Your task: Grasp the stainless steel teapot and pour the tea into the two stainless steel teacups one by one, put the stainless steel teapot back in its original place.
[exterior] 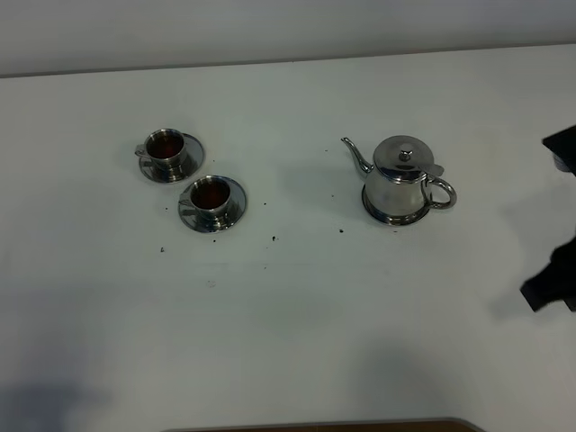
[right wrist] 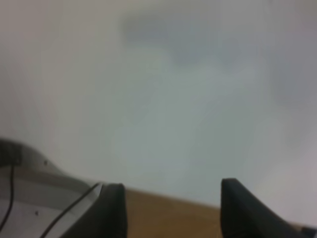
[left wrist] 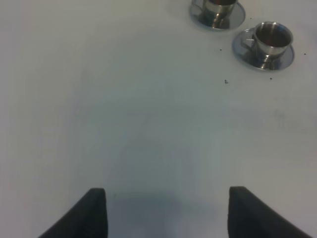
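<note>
The stainless steel teapot (exterior: 402, 178) stands upright on its round saucer (exterior: 376, 213), the original place, right of centre, with its spout to the left and its handle to the right. The two stainless steel teacups (exterior: 166, 149) (exterior: 211, 195) sit on their saucers at the left, each holding dark tea (exterior: 211, 193). Both cups (left wrist: 271, 38) (left wrist: 218, 6) also show in the left wrist view, far ahead of my open, empty left gripper (left wrist: 168, 210). My right gripper (right wrist: 173, 206) is open and empty, and its black arm (exterior: 551, 281) sits at the table's right edge, apart from the teapot.
Small dark specks (exterior: 273, 238) dot the white table between the cups and the teapot. A brown strip (exterior: 315, 426) runs along the near table edge. In the right wrist view a wooden surface (right wrist: 168, 215) and a grey part with a cable (right wrist: 44, 198) lie below the fingers.
</note>
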{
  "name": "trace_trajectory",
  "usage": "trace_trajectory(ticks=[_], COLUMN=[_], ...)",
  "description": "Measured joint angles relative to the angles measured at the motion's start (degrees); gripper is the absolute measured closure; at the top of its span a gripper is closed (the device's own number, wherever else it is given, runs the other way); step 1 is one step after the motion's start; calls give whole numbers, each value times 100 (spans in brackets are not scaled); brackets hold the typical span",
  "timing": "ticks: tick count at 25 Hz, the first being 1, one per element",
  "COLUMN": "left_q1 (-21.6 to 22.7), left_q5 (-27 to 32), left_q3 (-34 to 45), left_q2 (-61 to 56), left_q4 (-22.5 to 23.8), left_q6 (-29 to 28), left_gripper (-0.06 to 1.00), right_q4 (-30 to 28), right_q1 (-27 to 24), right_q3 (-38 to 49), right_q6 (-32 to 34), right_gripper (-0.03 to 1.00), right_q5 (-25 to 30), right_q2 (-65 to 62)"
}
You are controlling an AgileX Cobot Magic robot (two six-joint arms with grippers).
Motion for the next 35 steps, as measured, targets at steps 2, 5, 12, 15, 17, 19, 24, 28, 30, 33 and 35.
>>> trace_trajectory(ticks=[2, 5, 12, 15, 17, 19, 24, 28, 30, 33, 35], left_q1=[0, 0, 0, 0, 0, 0, 0, 0, 0, 0, 0], left_q5=[0, 0, 0, 0, 0, 0, 0, 0, 0, 0, 0], left_q3=[0, 0, 0, 0, 0, 0, 0, 0, 0, 0, 0], left_q2=[0, 0, 0, 0, 0, 0, 0, 0, 0, 0, 0], left_q4=[0, 0, 0, 0, 0, 0, 0, 0, 0, 0, 0], left_q6=[0, 0, 0, 0, 0, 0, -6, -6, -6, -6, -6], left_gripper=[36, 36, 36, 36, 36, 36, 36, 36, 36, 36, 36], right_q4=[112, 330, 892, 892, 892, 892, 892, 936, 940, 947, 952], right_q1=[0, 0, 0, 0, 0, 0, 0, -362, -741, -1413, -1851], right_q3=[358, 929, 2094, 2211, 2211, 2211, 2211, 2213, 2213, 2213, 2213], right_q6=[-10, -353, -1218, -1301, -1314, -1314, -1314, -1309, -1309, -1309, -1309], right_gripper=[53, 53, 53, 53, 53, 53, 53, 53, 53, 53, 53], right_q5=[0, -35, -398, -496, -525, -531, -531, -538, -543, -543, -537], right_q2=[-512, -1395, -3342, -3833, -4004, -4086, -4116, -4223, -4360, -4635, -4837])
